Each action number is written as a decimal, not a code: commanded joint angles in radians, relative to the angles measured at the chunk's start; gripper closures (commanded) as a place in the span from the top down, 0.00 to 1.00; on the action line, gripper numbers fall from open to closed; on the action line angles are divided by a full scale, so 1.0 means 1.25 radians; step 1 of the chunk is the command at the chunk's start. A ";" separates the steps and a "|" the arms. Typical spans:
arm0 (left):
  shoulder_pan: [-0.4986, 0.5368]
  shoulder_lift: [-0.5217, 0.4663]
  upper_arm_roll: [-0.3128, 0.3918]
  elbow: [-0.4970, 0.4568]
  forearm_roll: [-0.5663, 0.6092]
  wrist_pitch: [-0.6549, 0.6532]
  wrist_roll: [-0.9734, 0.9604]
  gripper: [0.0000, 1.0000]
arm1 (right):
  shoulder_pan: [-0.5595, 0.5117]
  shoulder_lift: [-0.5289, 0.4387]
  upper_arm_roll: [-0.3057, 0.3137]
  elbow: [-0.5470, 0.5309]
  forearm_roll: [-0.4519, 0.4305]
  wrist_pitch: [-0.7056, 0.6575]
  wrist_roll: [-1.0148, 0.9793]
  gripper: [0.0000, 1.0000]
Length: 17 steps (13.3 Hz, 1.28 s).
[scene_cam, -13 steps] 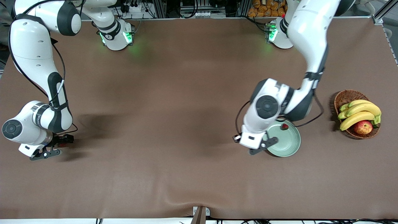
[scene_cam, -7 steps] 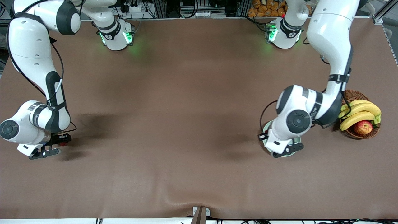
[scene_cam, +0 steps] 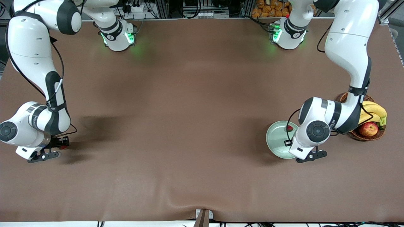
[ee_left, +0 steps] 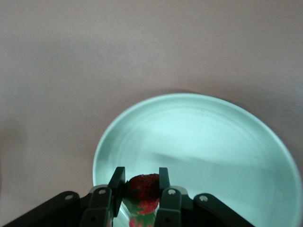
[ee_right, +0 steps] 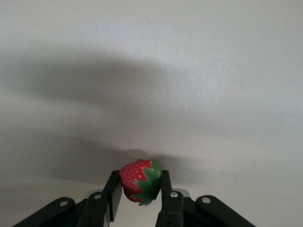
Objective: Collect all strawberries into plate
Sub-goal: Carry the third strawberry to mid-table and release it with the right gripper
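The pale green plate (scene_cam: pixel 276 140) lies near the left arm's end of the table, and one strawberry (scene_cam: pixel 289 128) rests on it. My left gripper (ee_left: pixel 142 183) hangs over the plate's (ee_left: pixel 213 142) edge on the basket's side. It is shut on a second strawberry (ee_left: pixel 143 186), with the one on the plate in view below it. At the right arm's end of the table, my right gripper (ee_right: pixel 138 183) sits low at the brown cloth. It is shut on a third strawberry (ee_right: pixel 137 182) with a green cap. I cannot tell whether that berry is off the cloth.
A brown wicker basket (scene_cam: pixel 363 137) holding bananas (scene_cam: pixel 374 110) and a red-yellow apple (scene_cam: pixel 368 128) stands beside the plate, partly under the left forearm. The brown cloth has a raised fold at its front edge (scene_cam: pixel 202 205).
The right gripper's fingers closed on the strawberry between them. The left arm swung across the plate, from the side toward the table's middle to the basket's side, uncovering the plate.
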 commanded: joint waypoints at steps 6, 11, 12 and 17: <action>0.021 -0.047 -0.010 -0.021 0.022 0.010 0.034 1.00 | 0.175 -0.102 0.010 0.017 0.012 -0.027 -0.015 0.05; 0.021 -0.138 -0.058 -0.012 0.001 -0.090 0.031 1.00 | 0.352 -0.108 0.010 0.046 0.133 -0.028 -0.003 0.01; 0.020 -0.152 -0.059 -0.012 -0.008 -0.111 0.031 1.00 | 0.392 -0.108 0.010 0.046 0.187 -0.028 0.007 0.01; 0.018 -0.159 -0.059 0.026 -0.043 -0.133 0.039 1.00 | 0.566 -0.093 0.011 0.048 0.265 -0.017 0.130 0.01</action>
